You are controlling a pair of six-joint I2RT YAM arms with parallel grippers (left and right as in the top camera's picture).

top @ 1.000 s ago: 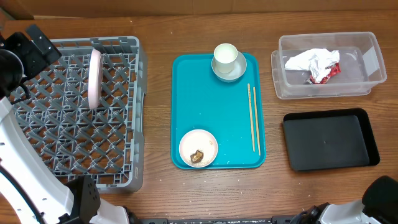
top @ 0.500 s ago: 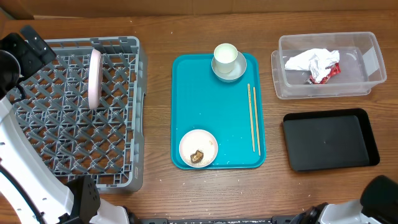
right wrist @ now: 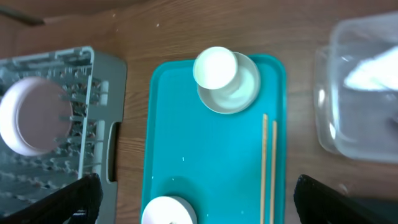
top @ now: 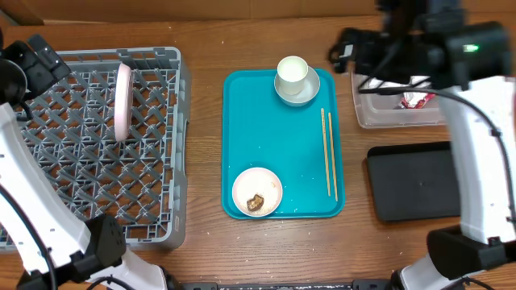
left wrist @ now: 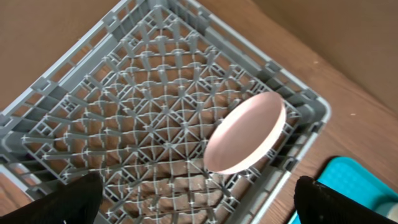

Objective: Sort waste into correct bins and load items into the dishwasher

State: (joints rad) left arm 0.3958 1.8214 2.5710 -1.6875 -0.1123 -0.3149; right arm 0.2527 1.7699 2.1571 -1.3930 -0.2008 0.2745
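Observation:
A pale pink plate (top: pixel 122 101) stands on edge in the grey dish rack (top: pixel 97 209); it also shows in the left wrist view (left wrist: pixel 245 134). My left gripper (top: pixel 39 58) is open and empty, high over the rack's far left corner (left wrist: pixel 199 208). My right gripper (top: pixel 355 50) is open and empty (right wrist: pixel 198 200), high above the teal tray's far right. A white cup (top: pixel 292 70) sits in a bowl (top: pixel 300 90). A second bowl (top: pixel 257 192) holds a brown scrap. Chopsticks (top: pixel 329 153) lie on the tray. The clear tub (top: pixel 387 113) holds a red wrapper (top: pixel 418 100) and white paper (right wrist: pixel 373 67).
The teal tray (top: pixel 274 137) lies mid-table with a few rice grains (right wrist: pixel 183 159). The black tray (top: pixel 411 181) is right of it, partly covered by my right arm. Bare wood separates the rack and the teal tray.
My right arm has swung in from the bottom right and now hangs over the clear tub and the teal tray's far right. The left arm barely moved.

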